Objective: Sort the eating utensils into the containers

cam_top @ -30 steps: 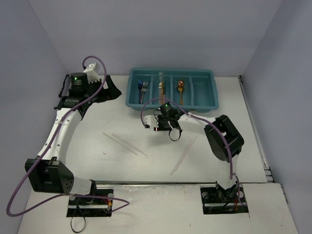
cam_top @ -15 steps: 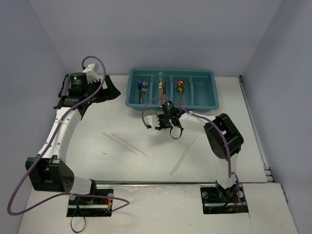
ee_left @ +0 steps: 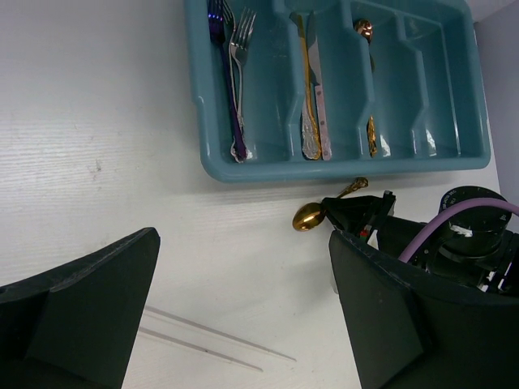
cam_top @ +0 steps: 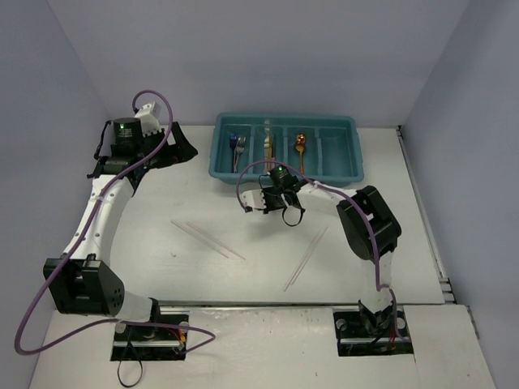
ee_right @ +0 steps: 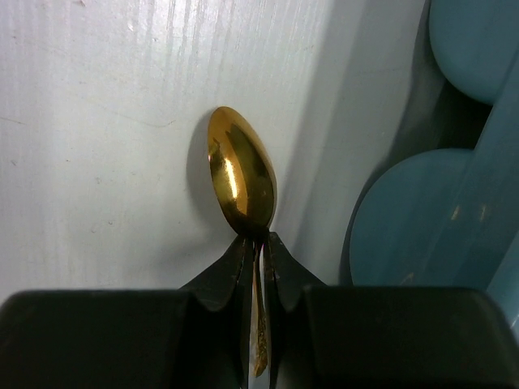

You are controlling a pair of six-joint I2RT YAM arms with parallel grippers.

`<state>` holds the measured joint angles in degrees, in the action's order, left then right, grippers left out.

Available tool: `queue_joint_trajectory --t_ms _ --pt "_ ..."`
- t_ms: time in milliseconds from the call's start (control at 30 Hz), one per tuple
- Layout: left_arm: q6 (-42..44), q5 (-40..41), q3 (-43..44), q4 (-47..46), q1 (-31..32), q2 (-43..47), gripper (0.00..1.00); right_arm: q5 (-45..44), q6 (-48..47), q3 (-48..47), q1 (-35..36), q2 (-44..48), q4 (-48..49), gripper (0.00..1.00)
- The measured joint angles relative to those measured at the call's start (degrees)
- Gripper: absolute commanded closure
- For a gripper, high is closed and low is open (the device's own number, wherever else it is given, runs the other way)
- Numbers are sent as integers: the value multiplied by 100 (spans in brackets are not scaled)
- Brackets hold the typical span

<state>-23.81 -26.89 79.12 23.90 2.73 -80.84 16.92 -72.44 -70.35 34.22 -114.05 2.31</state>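
My right gripper [ee_right: 258, 243] is shut on the handle of a gold spoon [ee_right: 242, 174]. It holds the spoon low over the white table, just in front of the teal cutlery tray [ee_right: 454, 219]. In the top view the right gripper [cam_top: 272, 201] is near the tray's [cam_top: 220, 170] front left. The left wrist view shows the held spoon [ee_left: 310, 215], forks [ee_left: 235, 49] in the left compartment, knives [ee_left: 313, 81] in the second and a gold spoon [ee_left: 369, 65] in the third. My left gripper [ee_left: 242, 239] is open and empty, left of the tray [cam_top: 180, 146].
Two pale chopsticks [cam_top: 207, 237] lie on the table left of centre, and also show in the left wrist view [ee_left: 203, 340]. Two more chopsticks [cam_top: 306, 258] lie right of centre. The tray's rightmost compartment [cam_top: 336, 150] looks empty. Grey walls stand on three sides.
My right gripper has moved slightly toward the tray and closed on the gold spoon. My left arm has shifted a little to the left.
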Motion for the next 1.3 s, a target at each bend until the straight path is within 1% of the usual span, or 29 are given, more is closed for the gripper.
queue_joint_trajectory --t_ms 233,333,433,567,667,800,900,967,1100,1200,1300 --pt "16 -4 58 7 -35 -7 15 90 148 -27 27 51 -186 100" --pt "17 -11 58 7 -37 -7 15 227 404 27 165 248 -565 100" --pt "17 -24 59 5 -44 -5 15 401 776 72 435 555 -1117 100" --pt "15 -25 61 4 -49 3 15 656 1251 58 828 1075 -1590 100" --pt "15 -24 58 4 -49 36 15 836 1579 -118 944 1371 -1893 100" --pt "17 -24 58 7 -49 108 15 1000 2018 -611 822 1491 -2183 100" --pt "28 -24 58 11 -49 168 15 1418 2538 -1298 449 1414 -2528 100" --pt "59 -21 58 17 -49 211 15 1777 3124 -2097 -72 1251 -2604 100" --pt "81 26 48 26 -49 284 15 2301 4365 -3656 -1293 737 -2421 100" --pt "77 191 -34 23 -51 334 15 2307 5416 -4521 -2011 211 -2321 100" --pt "75 354 -100 30 -51 337 14 2098 6512 -5065 -2456 -407 -2245 100"
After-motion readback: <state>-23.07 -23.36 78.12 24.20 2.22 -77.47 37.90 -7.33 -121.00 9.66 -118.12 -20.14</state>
